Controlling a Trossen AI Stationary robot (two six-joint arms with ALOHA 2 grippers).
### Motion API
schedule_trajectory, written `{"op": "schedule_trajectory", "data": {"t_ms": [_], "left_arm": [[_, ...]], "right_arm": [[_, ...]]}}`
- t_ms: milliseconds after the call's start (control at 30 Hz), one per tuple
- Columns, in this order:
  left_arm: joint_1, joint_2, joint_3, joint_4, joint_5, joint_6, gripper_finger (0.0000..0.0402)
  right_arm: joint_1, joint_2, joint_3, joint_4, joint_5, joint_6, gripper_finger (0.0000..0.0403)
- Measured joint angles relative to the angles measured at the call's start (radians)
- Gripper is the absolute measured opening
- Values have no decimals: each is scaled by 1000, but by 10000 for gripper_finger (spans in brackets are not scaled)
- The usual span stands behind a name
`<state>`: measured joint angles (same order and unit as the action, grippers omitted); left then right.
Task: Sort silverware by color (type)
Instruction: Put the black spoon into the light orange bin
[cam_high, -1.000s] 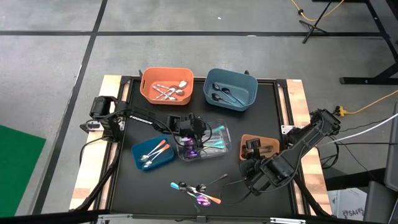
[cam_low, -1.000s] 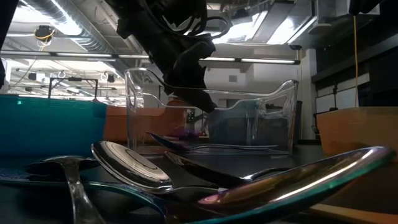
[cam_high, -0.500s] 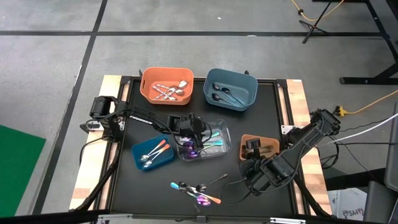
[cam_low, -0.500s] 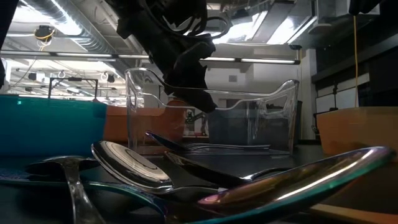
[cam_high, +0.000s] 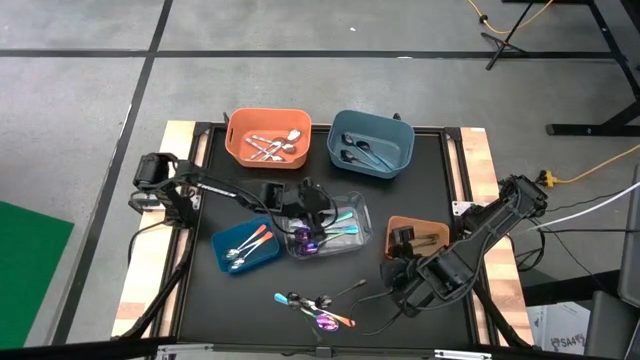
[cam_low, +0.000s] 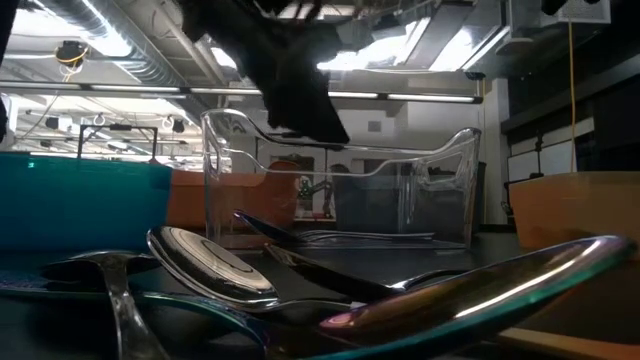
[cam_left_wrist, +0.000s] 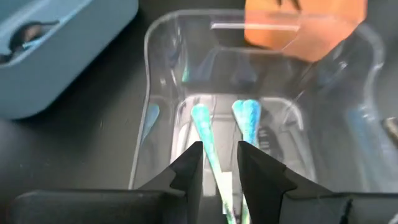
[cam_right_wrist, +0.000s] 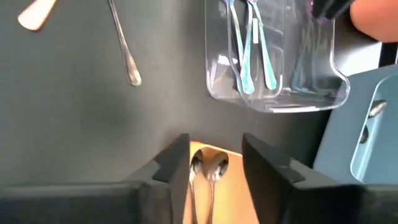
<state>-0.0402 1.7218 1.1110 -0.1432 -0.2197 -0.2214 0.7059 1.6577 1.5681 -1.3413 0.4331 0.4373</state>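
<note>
Table (cam_high: 200, 300): L claw (cam_left_wrist: 219, 163) over clear bin (cam_high: 330, 228), R claw (cam_right_wrist: 214, 152) open.

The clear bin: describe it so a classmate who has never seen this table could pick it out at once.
Look at the middle of the black table, just below the orange bin and blue-grey bin. The clear bin sits there under the left gripper. It alone is see-through, showing teal-handled pieces inside.
</note>
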Motion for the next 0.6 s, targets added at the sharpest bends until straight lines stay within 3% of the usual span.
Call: {"op": "schedule_trajectory", "data": {"t_ms": [300, 600], "left_arm": [[-53, -137, 0, -5, 0, -4, 94], [-163, -278, 0, -37, 0, -8, 94]], "right_arm": [[-32, 0, 0, 133, -7, -1, 163], [-106, 12, 0, 293, -113, -78, 163]]}}
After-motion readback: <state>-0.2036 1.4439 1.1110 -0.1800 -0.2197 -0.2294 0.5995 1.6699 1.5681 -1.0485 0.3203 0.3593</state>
